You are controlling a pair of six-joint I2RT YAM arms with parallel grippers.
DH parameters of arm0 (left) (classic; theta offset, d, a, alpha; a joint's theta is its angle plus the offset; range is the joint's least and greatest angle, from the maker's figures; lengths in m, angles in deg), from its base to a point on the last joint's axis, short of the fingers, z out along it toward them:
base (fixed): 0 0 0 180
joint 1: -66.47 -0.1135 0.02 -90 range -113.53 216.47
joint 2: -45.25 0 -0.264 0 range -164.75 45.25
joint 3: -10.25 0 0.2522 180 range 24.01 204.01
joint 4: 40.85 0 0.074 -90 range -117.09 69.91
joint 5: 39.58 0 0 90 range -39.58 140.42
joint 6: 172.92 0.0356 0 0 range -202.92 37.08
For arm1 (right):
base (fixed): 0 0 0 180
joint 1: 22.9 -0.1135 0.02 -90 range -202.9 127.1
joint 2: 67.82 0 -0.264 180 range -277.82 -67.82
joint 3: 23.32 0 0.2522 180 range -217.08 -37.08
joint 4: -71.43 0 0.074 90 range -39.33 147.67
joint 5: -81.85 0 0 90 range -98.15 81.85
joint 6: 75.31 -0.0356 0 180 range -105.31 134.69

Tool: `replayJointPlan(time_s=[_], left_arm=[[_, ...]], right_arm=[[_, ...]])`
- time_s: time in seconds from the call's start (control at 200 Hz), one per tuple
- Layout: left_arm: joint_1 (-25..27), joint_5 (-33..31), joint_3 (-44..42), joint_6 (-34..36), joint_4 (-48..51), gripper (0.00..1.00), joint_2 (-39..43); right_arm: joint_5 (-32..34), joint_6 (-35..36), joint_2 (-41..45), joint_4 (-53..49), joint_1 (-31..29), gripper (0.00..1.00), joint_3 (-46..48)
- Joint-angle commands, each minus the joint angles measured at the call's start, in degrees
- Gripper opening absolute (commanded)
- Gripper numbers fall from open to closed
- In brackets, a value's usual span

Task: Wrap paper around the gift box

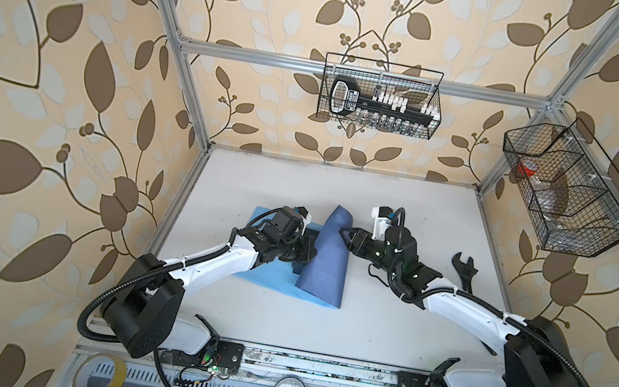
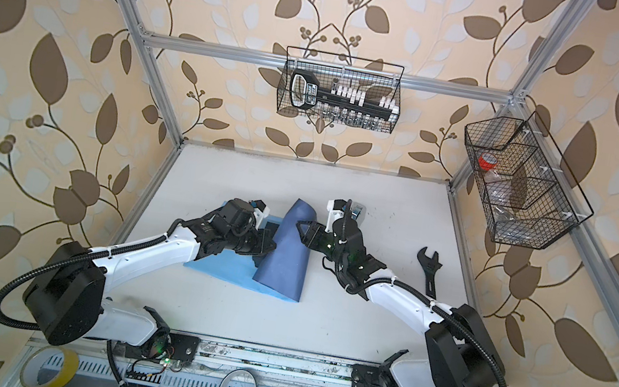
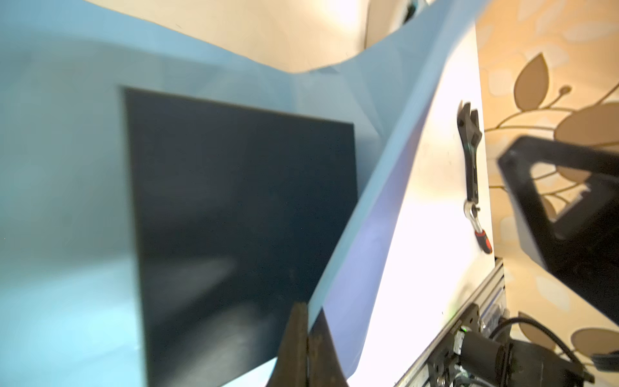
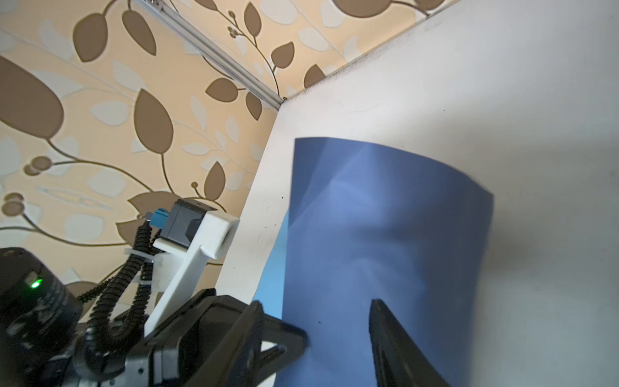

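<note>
Nearest us, the paper (image 1: 268,280) lies pale side up on the bench (image 1: 300,184), left of centre. Its right part rears up as a dark slate flap, bowing over. The left fingers (image 3: 298,335) are pressed together, and it looks like they've pinched the flap's near edge. Under that flap sits the box (image 3: 234,217), flat on the pale sheet, mostly hidden from above by the left arm. Just right of the flap, the right fingers (image 4: 392,341) stand well apart, gripping nothing, the dark face right at their tips. My read: the paper is thin, light and floppy, smooth enough to slip and quick to crease, so take it by a free edge near a corner. The box looks stiff and liable to slide, so press down on its top.
</note>
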Motion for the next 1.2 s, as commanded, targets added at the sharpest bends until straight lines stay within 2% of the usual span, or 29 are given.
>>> replayJointPlan(time_s=[0.0, 0.265, 0.35, 0.685, 1.195], left_arm=[[-2.05, 2.48, 2.36, 1.63, 2.25, 0.0, 2.06], [-4.2, 3.49, 2.25, 1.01, 3.38, 0.0, 0.2], [-4.75, 4.59, 1.85, 0.63, 2.9, 0.0, -0.24], [-8.06, 8.71, -0.51, -0.33, 2.15, 0.0, 0.38], [-9.84, 8.63, -2.49, -0.47, 2.07, 0.0, 1.02]], right_arm=[[1.55, 7.38, 1.12, -6.88, 1.28, 0.62, 1.3], [0.95, 12.42, -1.93, -10.57, 2.81, 0.88, -0.72], [-0.57, 12.07, -4.41, -10.6, 2.64, 0.92, -1.88], [-4.04, 10.29, -12.06, -8.14, 1.21, 0.95, -5.34], [-5.47, 9.15, -18.54, -7.17, 0.45, 0.94, -8.77]])
